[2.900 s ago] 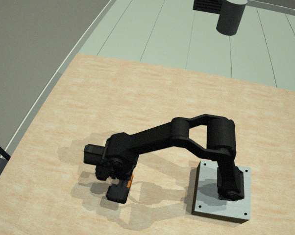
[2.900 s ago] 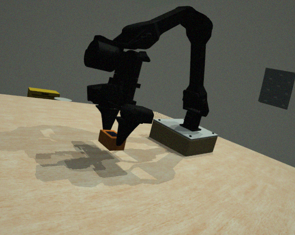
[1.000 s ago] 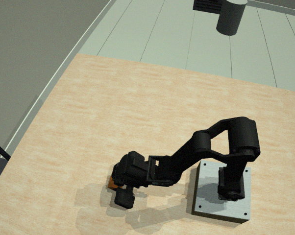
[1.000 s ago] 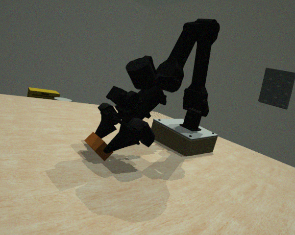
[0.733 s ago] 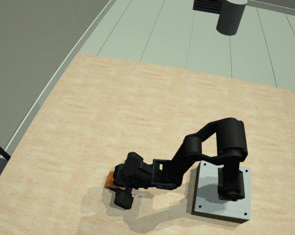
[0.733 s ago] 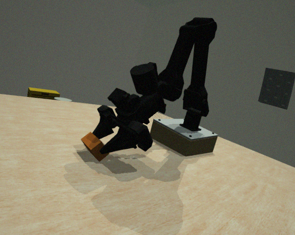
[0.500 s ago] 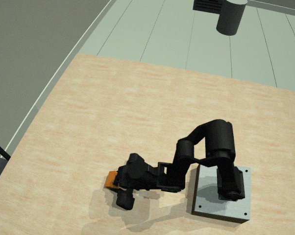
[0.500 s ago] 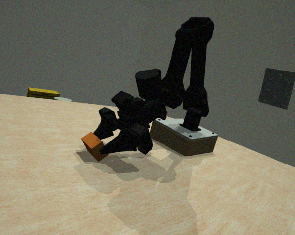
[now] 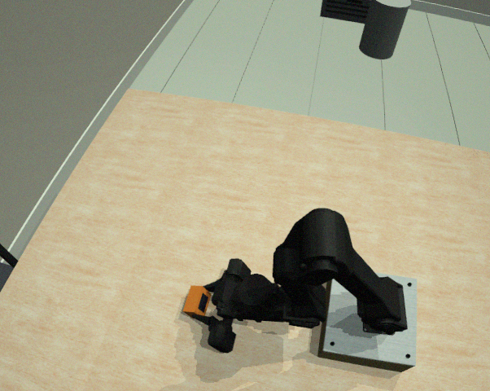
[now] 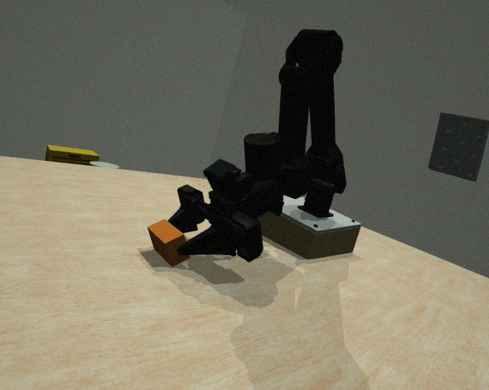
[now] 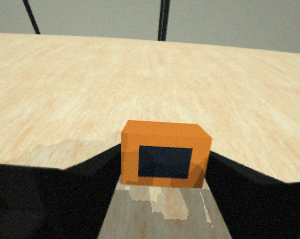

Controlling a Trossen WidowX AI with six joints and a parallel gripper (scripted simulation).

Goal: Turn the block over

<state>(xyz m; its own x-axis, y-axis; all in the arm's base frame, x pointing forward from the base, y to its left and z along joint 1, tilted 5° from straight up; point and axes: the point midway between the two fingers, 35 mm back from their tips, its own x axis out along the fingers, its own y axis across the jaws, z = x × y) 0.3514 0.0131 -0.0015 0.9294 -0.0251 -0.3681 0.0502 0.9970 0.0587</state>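
The orange block [image 9: 194, 298] [image 10: 165, 231] [image 11: 161, 129] is held between the two fingertips of my gripper [image 9: 207, 304] [image 10: 176, 236] [image 11: 161, 151], which is shut on it. The dark marked patch [image 9: 203, 301] [image 11: 164, 162] is on the side facing back toward the gripper and arm base, tipped a little upward. It is hidden in the exterior view. The plain orange side opposite it faces away from the gripper. The gripper reaches out low and almost level. The block is slightly tilted and very near the table; I cannot tell whether its lower edge touches.
The wooden table [image 9: 161, 177] [image 10: 89, 314] [image 11: 140, 80] spreads around the block. The arm's metal base plate [image 9: 374, 353] [image 10: 337, 224] stands behind the gripper. A yellow object [image 10: 71, 154] is far off beyond the table edge. Shadows of the arm fall beside the block.
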